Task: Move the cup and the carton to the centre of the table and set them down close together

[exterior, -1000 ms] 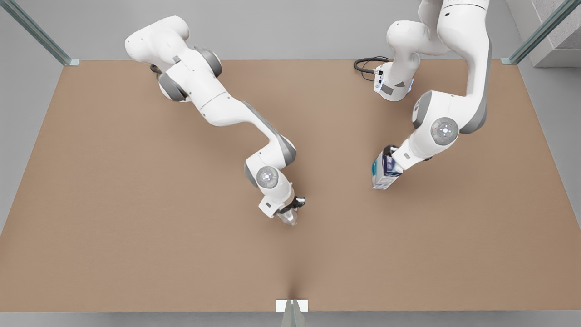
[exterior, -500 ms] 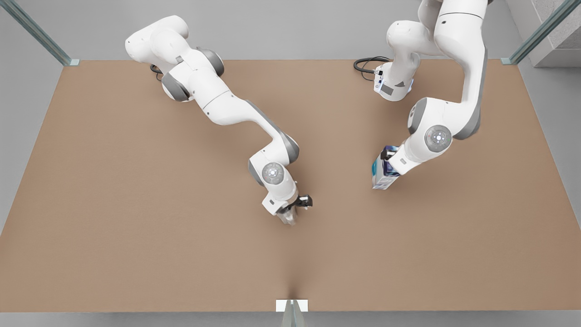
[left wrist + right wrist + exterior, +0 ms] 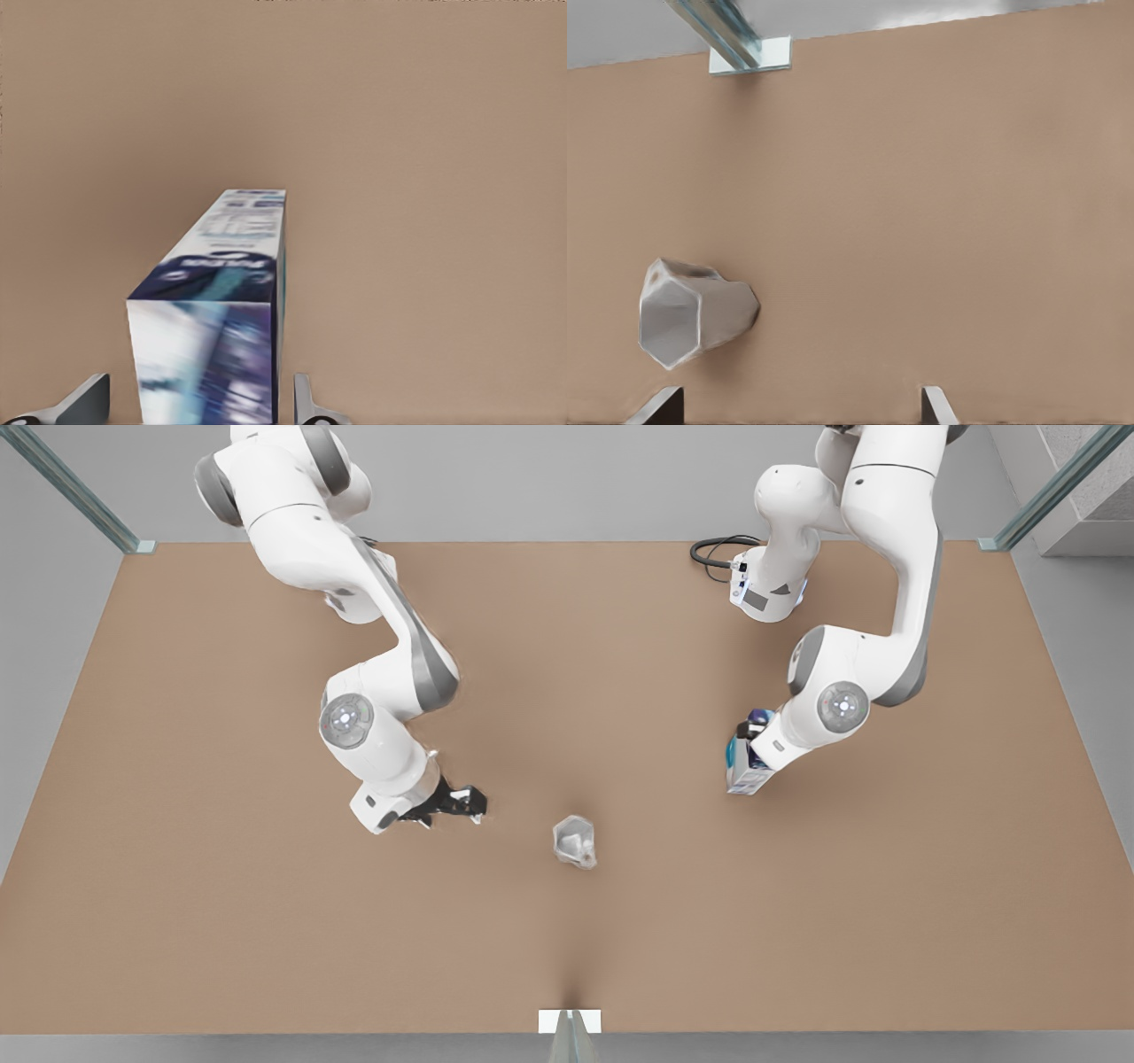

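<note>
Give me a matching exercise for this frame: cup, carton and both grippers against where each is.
1. cup
2. carton
3. right gripper
4. left gripper

A. standing at the front view's right
B. at the carton
C. free, near the middle of the table
D. open, apart from the cup, on its front-view left

Pairs: 1-C, 2-A, 3-D, 4-B

Both arms are glossy white with rounded links and grey bands at the joints; each wrist joint carries a grey disc cap. A black cable point(image 3: 719, 549) loops beside one base. Gripper fingers are dark.
</note>
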`<action>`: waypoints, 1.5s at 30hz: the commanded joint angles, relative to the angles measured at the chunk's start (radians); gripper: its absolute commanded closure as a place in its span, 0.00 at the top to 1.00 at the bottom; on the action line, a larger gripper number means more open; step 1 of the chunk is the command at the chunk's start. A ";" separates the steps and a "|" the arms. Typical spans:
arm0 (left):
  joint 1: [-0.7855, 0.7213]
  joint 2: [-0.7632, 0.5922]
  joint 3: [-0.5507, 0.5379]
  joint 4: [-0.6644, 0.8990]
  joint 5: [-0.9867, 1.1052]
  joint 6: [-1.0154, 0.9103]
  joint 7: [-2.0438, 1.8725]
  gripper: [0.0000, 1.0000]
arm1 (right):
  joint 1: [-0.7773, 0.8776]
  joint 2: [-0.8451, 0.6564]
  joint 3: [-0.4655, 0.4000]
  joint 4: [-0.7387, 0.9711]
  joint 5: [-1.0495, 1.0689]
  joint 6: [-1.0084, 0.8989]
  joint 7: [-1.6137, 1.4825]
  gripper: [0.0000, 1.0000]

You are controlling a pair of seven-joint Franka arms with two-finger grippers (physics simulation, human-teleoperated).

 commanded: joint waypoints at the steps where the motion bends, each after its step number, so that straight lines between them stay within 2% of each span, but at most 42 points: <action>1: -0.002 0.002 -0.001 0.000 0.000 0.000 0.000 1.00 | -0.011 -0.028 -0.003 0.000 -0.001 -0.029 0.004 1.00; 3: -0.002 0.007 -0.001 0.000 0.000 0.020 -0.002 1.00 | -0.072 -0.134 -0.012 -0.002 -0.057 -0.178 -0.002 1.00; 5: -0.002 0.016 0.000 0.000 0.000 0.032 0.003 1.00 | -0.215 -0.267 -0.012 -0.052 -0.057 -0.306 -0.101 1.00; 8: -0.002 0.025 -0.001 0.000 0.000 0.044 0.006 1.00 | -0.388 -0.310 -0.012 -0.041 -0.059 -0.424 -0.210 1.00; 10: -0.002 0.025 0.000 0.000 0.000 0.044 0.006 1.00 | -0.385 -0.267 -0.007 0.046 -0.131 -0.500 -0.226 1.00; 26: -0.003 0.042 -0.001 0.000 0.000 0.051 -0.002 1.00 | -0.382 -0.266 0.019 0.051 -0.163 -0.487 -0.228 1.00; 29: -0.002 0.040 0.000 0.003 0.000 0.049 0.002 0.54 | -0.381 -0.261 0.017 0.051 -0.163 -0.485 -0.222 1.00; 30: -0.002 0.040 0.000 0.005 0.000 0.049 0.002 0.47 | -0.381 -0.261 0.017 0.051 -0.163 -0.485 -0.222 1.00; 34: -0.002 0.040 0.000 0.008 0.000 0.049 0.000 0.48 | -0.381 -0.261 0.017 0.051 -0.163 -0.485 -0.222 1.00; 35: -0.002 0.040 -0.001 0.015 -0.001 0.046 -0.046 0.53 | -0.381 -0.263 0.017 0.052 -0.163 -0.485 -0.222 1.00; 37: -0.002 0.042 -0.001 0.189 -0.146 -0.098 -0.398 0.61 | -0.381 -0.263 0.017 0.052 -0.165 -0.484 -0.226 1.00; 38: -0.064 0.094 -0.004 0.340 -0.146 -0.215 -0.701 0.62 | -0.387 -0.261 0.016 0.052 -0.163 -0.484 -0.223 1.00; 40: -0.229 0.135 -0.004 0.445 -0.201 -0.227 -1.058 0.63 | -0.390 -0.260 0.012 0.052 -0.160 -0.485 -0.229 1.00; 43: -0.359 0.157 -0.004 0.462 -0.274 -0.196 -1.327 0.64 | -0.421 -0.264 -0.001 0.067 -0.148 -0.499 -0.299 1.00; 45: -0.407 0.215 -0.021 0.465 -0.290 -0.046 -1.471 0.64 | -0.418 -0.263 0.000 0.072 -0.152 -0.496 -0.302 1.00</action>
